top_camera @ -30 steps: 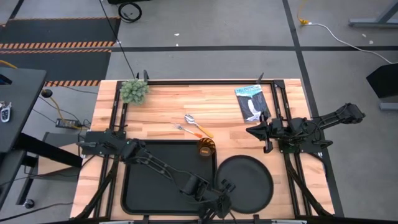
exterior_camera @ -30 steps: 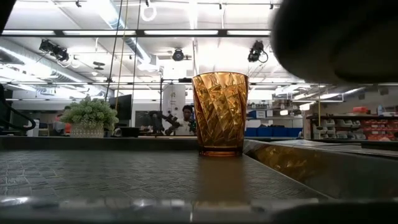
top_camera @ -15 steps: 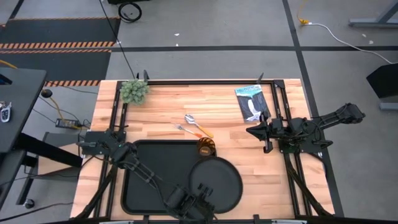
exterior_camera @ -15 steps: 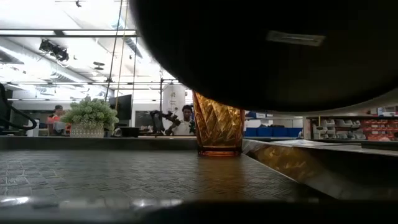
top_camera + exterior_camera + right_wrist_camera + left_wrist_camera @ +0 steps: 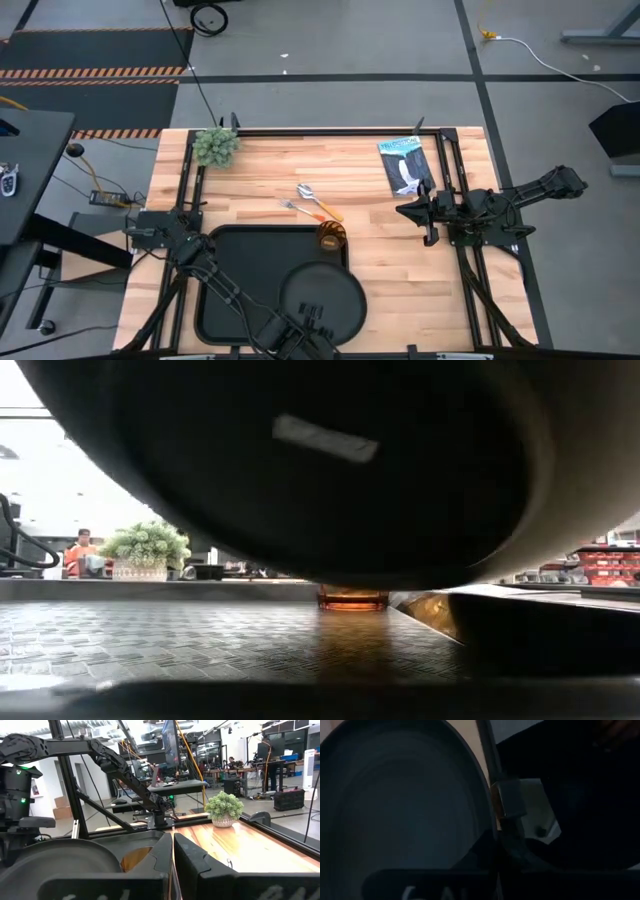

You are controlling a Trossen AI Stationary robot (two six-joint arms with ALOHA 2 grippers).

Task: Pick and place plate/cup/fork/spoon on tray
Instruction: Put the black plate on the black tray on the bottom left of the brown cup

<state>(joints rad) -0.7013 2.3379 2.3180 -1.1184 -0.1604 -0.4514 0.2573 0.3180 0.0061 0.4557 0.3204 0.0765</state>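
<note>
The round black plate [image 5: 322, 295] hangs over the right part of the black rectangular tray [image 5: 235, 270]; its underside [image 5: 300, 470] fills the top of the low view. My left gripper [image 5: 309, 320] is at the table's near edge, shut on the plate. The amber cup [image 5: 331, 236] stands on the tray by its base [image 5: 352, 598], at the tray's far right corner. The fork [image 5: 293, 208] and spoon [image 5: 308, 192] lie on the wood beyond the tray. My right gripper [image 5: 415, 212] is shut and empty at the table's right side. My left gripper holds the plate by its near rim [image 5: 487, 800], coming from the table's near side. One finger [image 5: 509, 802] shows against the rim's edge; the plate hides the other. The plate is lifted clear of the tray's floor, about level.
A small potted plant [image 5: 216, 146] stands at the far left corner. A black-and-white packet [image 5: 404, 164] lies at the far right. Bare wood lies to the right of the tray. People show in the room behind the table.
My left gripper has carried the plate toward the table's left edge, from the wood to the right of the tray to above the tray's right part. The plate has risen clear and now hides most of the cup in the low view.
</note>
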